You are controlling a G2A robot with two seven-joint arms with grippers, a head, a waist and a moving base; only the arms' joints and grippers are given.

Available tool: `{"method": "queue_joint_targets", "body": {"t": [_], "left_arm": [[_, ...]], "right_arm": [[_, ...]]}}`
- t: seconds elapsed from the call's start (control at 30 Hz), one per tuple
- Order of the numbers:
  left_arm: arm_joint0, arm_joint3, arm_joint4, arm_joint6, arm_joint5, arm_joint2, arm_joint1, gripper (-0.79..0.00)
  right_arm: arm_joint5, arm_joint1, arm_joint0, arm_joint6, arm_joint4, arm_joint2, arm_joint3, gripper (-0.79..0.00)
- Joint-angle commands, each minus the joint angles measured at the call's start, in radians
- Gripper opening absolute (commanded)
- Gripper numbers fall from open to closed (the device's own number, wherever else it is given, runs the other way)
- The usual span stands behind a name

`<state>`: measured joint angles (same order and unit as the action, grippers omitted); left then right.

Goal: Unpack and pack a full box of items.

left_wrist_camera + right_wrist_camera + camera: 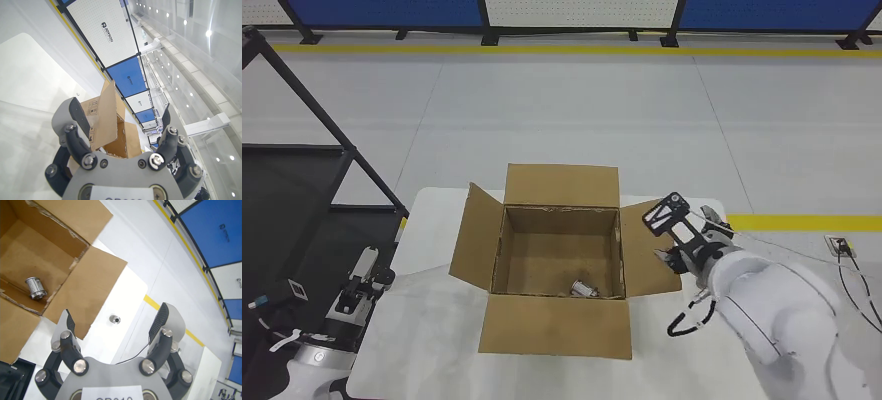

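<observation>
open cardboard box [562, 185] on tabletop [432, 230], handling symbols [93, 109] on its side, metal part [583, 289] inside by near wall, small cylinder [115, 319] outside by right flap [647, 250], right gripper [116, 311] there, left gripper [121, 105] far left, both jaws apart

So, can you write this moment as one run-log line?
box: open, flaps out | metal part: inside box | small cylinder: on table outside box | left gripper: open, empty | right gripper: open, empty
</observation>
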<state>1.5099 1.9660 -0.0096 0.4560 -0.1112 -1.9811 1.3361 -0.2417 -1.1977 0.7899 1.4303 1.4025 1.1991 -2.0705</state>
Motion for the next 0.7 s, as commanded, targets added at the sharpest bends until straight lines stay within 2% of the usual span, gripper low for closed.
{"method": "queue_joint_targets", "body": {"t": [0.0, 0.33, 0.5, 0.67], "left_arm": [[0.000, 0.000, 0.000, 0.000, 0.000, 0.000, 0.000, 0.000], [0.000, 0.000, 0.000, 0.000, 0.000, 0.000, 0.000, 0.000], [0.000, 0.000, 0.000, 0.000, 0.000, 0.000, 0.000, 0.000], [0.000, 0.000, 0.000, 0.000, 0.000, 0.000, 0.000, 0.000]], "right_arm": [[-0.008, -0.011, -0.062, 0.017, -0.027, -0.071, 0.041, 0.000], [-0.012, -0.111, -0.425, 0.021, -0.326, -0.367, 0.456, 0.000], [-0.019, -0.180, -0.556, -0.014, -0.458, -0.512, 0.683, 0.000], [-0.017, -0.254, -0.641, -0.076, -0.531, -0.631, 0.873, 0.000]]}}
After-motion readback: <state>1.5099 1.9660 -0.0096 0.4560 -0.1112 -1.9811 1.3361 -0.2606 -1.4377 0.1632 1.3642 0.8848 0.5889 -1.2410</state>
